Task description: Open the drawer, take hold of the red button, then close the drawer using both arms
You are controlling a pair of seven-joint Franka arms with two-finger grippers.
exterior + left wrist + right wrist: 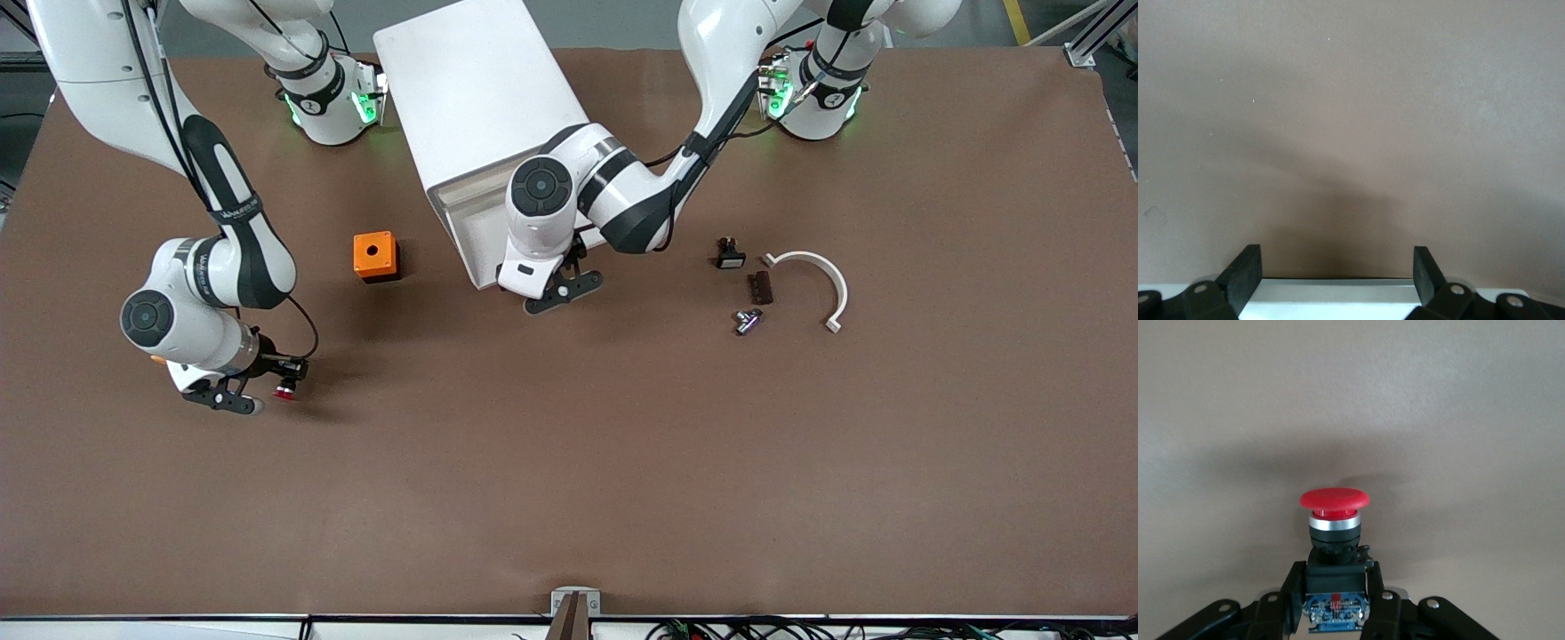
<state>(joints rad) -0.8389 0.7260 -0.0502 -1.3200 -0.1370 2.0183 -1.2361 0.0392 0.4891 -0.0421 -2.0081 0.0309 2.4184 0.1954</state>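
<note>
Between right hand (1335, 603) fingers, round-capped button (1334, 520)

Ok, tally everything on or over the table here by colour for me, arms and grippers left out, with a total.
Red: 1, the button held in the right gripper
Orange: 1, the box with a hole
White: 2, the drawer cabinet and the curved bracket
Black or dark: 2, the small black part and the dark brown block
Silver: 1, the metal fitting
Total: 7
</note>
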